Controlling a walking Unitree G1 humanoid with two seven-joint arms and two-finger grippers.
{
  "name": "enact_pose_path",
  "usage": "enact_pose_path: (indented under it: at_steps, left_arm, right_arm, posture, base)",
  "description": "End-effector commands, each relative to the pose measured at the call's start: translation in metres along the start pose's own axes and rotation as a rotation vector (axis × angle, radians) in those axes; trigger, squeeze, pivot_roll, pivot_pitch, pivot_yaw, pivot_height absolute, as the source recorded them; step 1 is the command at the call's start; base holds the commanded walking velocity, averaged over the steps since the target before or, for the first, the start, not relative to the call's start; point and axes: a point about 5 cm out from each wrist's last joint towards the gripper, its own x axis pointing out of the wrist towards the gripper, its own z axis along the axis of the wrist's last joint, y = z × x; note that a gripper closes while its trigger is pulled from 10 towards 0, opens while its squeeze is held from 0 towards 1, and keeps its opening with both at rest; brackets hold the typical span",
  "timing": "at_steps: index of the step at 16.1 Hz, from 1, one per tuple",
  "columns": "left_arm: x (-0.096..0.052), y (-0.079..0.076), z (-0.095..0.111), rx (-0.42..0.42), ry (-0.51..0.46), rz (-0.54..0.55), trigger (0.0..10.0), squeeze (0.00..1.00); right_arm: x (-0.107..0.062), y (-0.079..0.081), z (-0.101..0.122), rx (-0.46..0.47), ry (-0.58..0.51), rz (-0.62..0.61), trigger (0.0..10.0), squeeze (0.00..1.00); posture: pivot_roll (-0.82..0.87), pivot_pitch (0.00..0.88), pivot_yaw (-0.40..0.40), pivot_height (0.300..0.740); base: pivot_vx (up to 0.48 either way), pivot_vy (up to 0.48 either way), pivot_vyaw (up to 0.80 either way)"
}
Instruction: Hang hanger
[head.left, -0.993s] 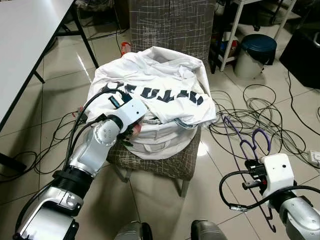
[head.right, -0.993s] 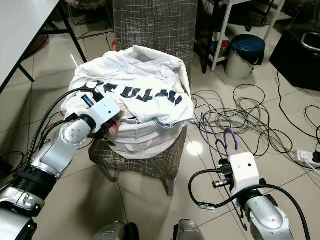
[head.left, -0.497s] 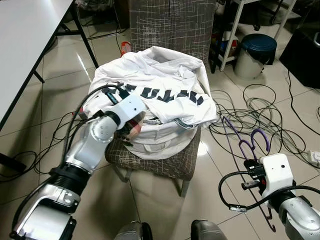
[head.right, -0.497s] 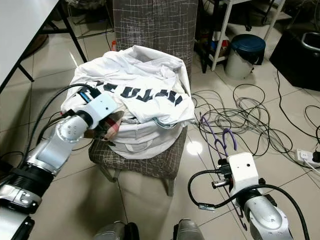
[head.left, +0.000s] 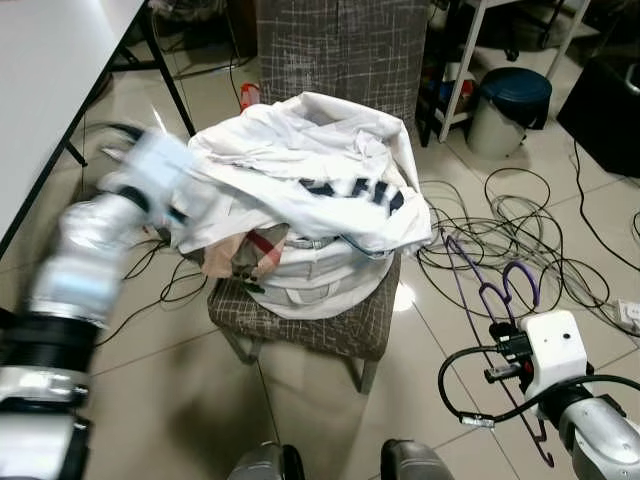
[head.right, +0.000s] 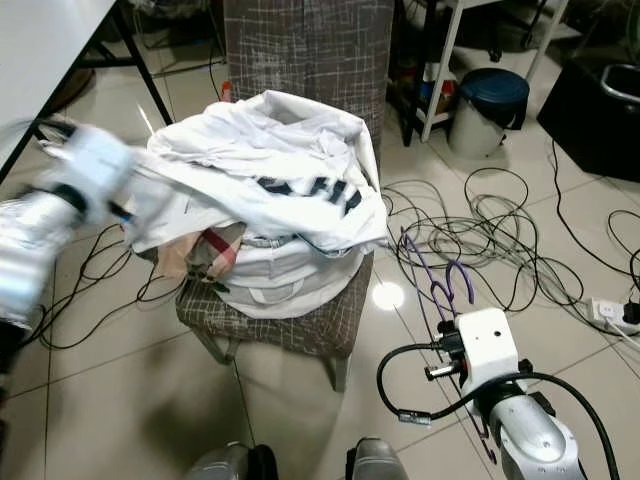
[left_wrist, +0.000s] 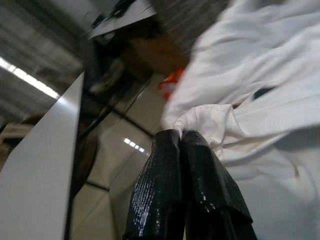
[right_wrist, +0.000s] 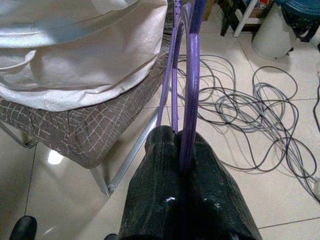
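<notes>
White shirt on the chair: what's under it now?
Under the white shirt, a plaid cloth and white bag show on the chair. Anything deeper is covered.

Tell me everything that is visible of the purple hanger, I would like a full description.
The purple hanger is thin and looks like plastic or coated wire, with a curved hook at its top and slim straight bars. It stands roughly upright in the air to the right of the chair, above the tiled floor and its tangle of cables. The right claw is shut on its bars; nothing else touches it.
</notes>
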Motion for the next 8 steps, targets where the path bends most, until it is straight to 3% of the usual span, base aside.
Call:
enact_pose_path:
  at_steps: [1, 4, 8]
  left_arm:
    - [-0.005, 0.020, 0.003, -0.007, 0.002, 0.035, 0.0, 0.00]
    - [-0.008, 0.024, 0.000, -0.022, 0.020, 0.016, 0.0, 0.00]
    - [-0.007, 0.002, 0.005, -0.047, -0.002, -0.063, 0.0, 0.00]
  right_arm:
    - [0.002, 0.001, 0.001, 0.004, -0.009, 0.010, 10.0, 0.00]
    - [0.004, 0.002, 0.001, 0.003, -0.010, 0.020, 10.0, 0.00]
    - [0.004, 0.003, 0.001, -0.005, -0.009, 0.023, 10.0, 0.00]
  posture:
    - [-0.16, 0.103, 0.091, 0.740]
    - [-0.15, 0.104, 0.089, 0.740]
    - [-0.15, 0.105, 0.091, 0.740]
  base:
    - [0.000, 0.000, 0.00]
    - [0.000, 0.000, 0.00]
    - [0.000, 0.000, 0.00]
